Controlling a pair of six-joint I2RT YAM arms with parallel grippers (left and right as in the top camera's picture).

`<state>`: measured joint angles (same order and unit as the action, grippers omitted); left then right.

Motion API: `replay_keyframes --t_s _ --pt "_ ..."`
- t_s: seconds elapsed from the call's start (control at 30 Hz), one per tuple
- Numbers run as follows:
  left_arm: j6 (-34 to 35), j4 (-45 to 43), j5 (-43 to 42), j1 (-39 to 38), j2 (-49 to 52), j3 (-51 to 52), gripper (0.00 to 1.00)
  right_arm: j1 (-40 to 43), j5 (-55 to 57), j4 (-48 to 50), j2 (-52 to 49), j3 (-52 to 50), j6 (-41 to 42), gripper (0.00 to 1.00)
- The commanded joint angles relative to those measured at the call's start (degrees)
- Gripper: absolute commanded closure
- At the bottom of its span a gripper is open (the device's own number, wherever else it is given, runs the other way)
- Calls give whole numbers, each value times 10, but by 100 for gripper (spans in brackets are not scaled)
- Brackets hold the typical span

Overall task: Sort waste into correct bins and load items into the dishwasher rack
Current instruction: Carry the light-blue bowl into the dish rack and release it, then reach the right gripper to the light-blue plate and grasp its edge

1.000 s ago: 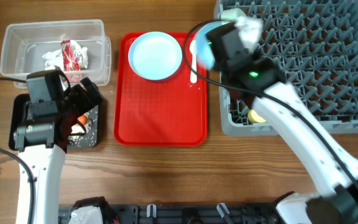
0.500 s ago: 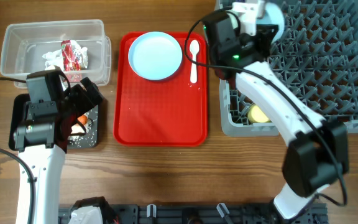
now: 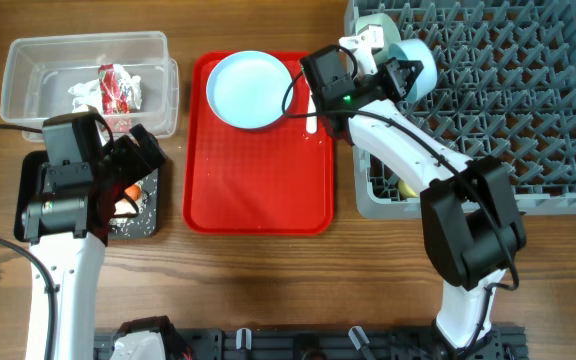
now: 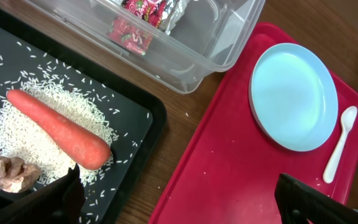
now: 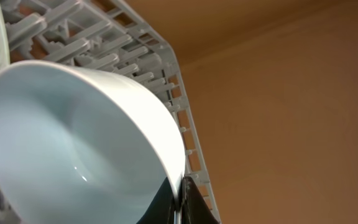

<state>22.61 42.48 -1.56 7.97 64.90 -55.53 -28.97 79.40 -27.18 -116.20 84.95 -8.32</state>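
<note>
My right gripper (image 3: 400,72) is shut on the rim of a light blue bowl (image 3: 415,54), which it holds tilted over the grey dishwasher rack's (image 3: 508,110) far left corner. The right wrist view shows its fingers (image 5: 194,205) pinching the bowl (image 5: 73,143). A second pale bowl (image 3: 373,27) stands in that corner. The light blue plate (image 3: 251,90) and white spoon (image 3: 311,105) lie on the red tray. A yellow cup (image 3: 410,186) shows in the rack under the arm. My left gripper (image 4: 178,177) hangs open over the black tray (image 4: 148,124) that holds the carrot (image 4: 58,130) and rice (image 4: 11,124).
The clear tub (image 3: 28,70) at the far left holds white tissue (image 3: 81,95) and the red wrapper (image 3: 119,88). A brown lump (image 4: 8,173) lies beside the carrot. The red tray (image 3: 258,180) sits between the bins and the rack.
My right arm swung the bowl from the red tray's edge over the rack, then lowered it a little toward the rack's far left corner. The left arm has stayed still.
</note>
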Motion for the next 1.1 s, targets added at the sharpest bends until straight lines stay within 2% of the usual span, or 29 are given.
replay_keyframes --t_s 0.0,0.2,0.23,0.27,0.3,0.33,0.37,0.57,0.7,0.83,0.97,1.07 --pt "1 -2 3 3 2 -9 0 -15 -45 -6 -6 -2 -7 91" --pt "1 -2 3 3 2 -9 0 -16 -45 -9 -6 -2 -11 82" --pt "1 -2 3 3 2 -9 0 -17 -45 -8 -6 -2 -18 77" --pt "2 -2 3 3 2 -9 0 -19 -46 -8 -6 -2 -26 66" --pt "1 -2 3 3 2 -9 0 -20 -50 -8 -6 -2 -36 51" --pt "1 -2 3 3 2 -9 0 -21 -52 -8 -6 -2 -40 3" --pt "1 -2 3 3 2 -9 0 -24 -52 -7 -6 -2 -43 0" --pt "1 -2 3 3 2 -9 0 -38 -51 32 3 2 -71 0" --pt "1 -2 3 3 2 -9 0 -51 -51 141 37 7 -156 0" --pt "1 -2 3 3 2 -9 0 -72 -49 301 68 7 -235 0" --pt "1 -2 3 3 2 -9 0 -113 -51 403 76 7 -227 0" --pt "1 -2 3 3 2 -9 0 -160 -72 342 76 4 -122 0"
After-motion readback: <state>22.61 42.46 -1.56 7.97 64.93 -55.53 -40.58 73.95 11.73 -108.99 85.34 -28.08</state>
